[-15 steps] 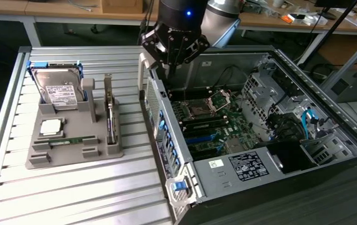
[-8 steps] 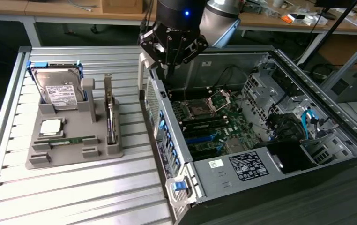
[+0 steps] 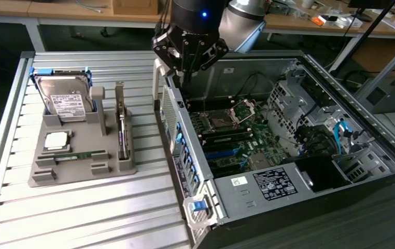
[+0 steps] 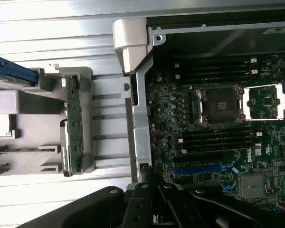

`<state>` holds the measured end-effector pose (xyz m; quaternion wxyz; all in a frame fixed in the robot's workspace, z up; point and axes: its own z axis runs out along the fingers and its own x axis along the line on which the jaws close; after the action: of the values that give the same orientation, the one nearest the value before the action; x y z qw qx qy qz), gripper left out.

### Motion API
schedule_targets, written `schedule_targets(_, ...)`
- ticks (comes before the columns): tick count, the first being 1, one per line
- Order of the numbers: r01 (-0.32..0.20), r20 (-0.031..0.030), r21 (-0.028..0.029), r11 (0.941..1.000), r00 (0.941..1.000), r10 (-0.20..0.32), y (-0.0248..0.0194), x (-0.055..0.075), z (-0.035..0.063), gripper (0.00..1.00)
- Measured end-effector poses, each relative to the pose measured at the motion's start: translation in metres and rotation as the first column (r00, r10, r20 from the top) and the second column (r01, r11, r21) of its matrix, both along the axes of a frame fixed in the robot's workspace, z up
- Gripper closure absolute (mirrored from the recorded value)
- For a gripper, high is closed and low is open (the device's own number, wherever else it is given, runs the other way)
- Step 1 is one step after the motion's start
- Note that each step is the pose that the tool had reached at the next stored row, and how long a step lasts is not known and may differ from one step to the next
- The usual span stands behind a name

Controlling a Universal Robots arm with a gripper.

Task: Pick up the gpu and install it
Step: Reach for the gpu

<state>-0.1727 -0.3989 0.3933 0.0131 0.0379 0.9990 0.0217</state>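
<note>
- One arm is on my screen, and its gripper (image 3: 183, 72) hangs over the wall of the open computer case (image 3: 242, 205) on the exterior view's left, the side that faces the tray.
- Its fingers are pressed together with nothing between them. In the wrist view the gripper (image 4: 154, 185) sits just above the case's metal edge.
- I find the gpu (image 3: 121, 127) standing edge-on in a slot on the side of the grey tray (image 3: 80, 174) nearest the case. It is a thin dark strip, untouched and well apart from the gripper.
- Through the wrist camera I see the gpu (image 4: 74, 123) as a narrow green-and-dark strip upright in the tray, with bare slatted table (image 3: 80, 218) between it and the case.
- On the same tray I see a hard drive (image 3: 65, 98) with a white label, a silvery processor chip (image 3: 57, 140) and a green memory stick (image 3: 73, 155) standing on its long edge.
- Inside the case the motherboard (image 4: 180, 118) lies exposed, with its processor socket (image 4: 218, 105) open and a blue slot (image 4: 202, 168) near the gripper.
</note>
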Motion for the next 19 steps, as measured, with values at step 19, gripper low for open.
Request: schedule_targets(19, 0.0, 0.0, 0.0, 1.0, 1.0, 0.0, 0.0, -0.011, 0.0, 0.89)
